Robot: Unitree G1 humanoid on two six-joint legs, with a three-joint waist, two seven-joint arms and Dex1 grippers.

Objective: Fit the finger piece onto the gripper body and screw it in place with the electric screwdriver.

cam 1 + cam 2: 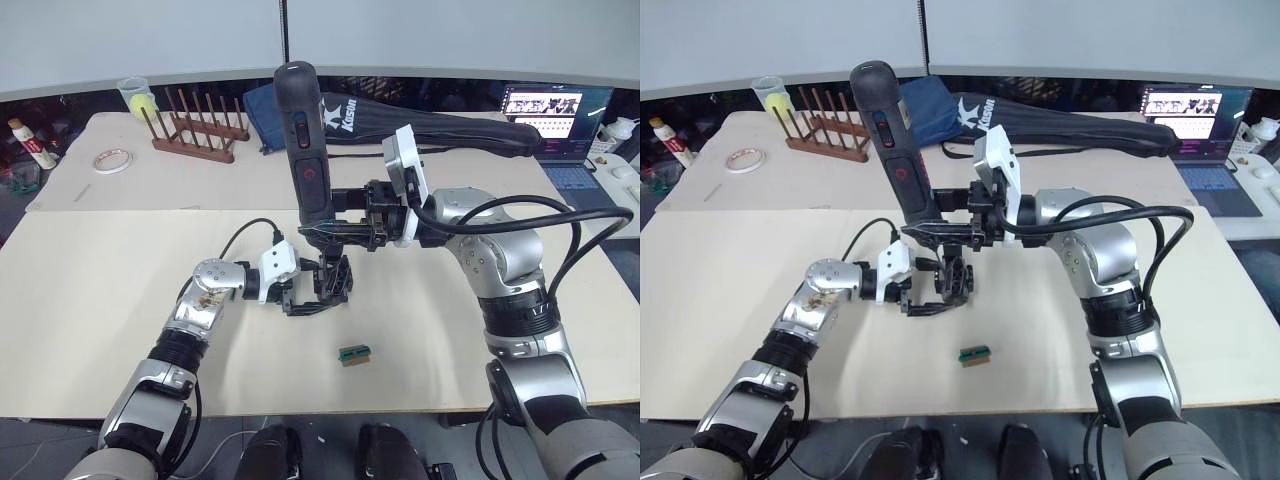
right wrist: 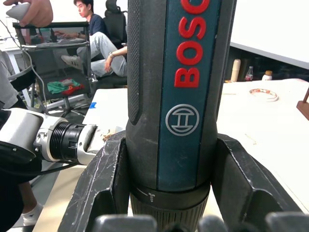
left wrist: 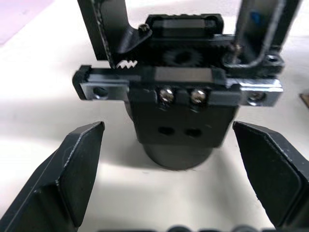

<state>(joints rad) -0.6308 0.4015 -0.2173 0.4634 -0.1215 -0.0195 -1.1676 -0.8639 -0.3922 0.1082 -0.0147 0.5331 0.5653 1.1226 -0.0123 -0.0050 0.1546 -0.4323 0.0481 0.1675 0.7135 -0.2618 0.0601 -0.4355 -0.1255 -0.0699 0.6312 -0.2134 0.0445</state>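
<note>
R gripper (image 1: 335, 225) clenched on electric screwdriver (image 1: 305, 150), held upright over gripper body (image 1: 333, 278) mid-surface (image 1: 90, 320). L gripper (image 1: 300, 298) fingers (image 3: 72, 179) released, straddling body's base (not touching). Finger piece appears seated. Best: brace body w/ L first, keep bit vertical on screw.

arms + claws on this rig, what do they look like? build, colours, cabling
Both arms are silver metal segments with black joint collars. The left claw and the right claw each have a white wrist housing and two black wedge fingers, scuffed on the right. Black cables loop outside along both arms.
</note>
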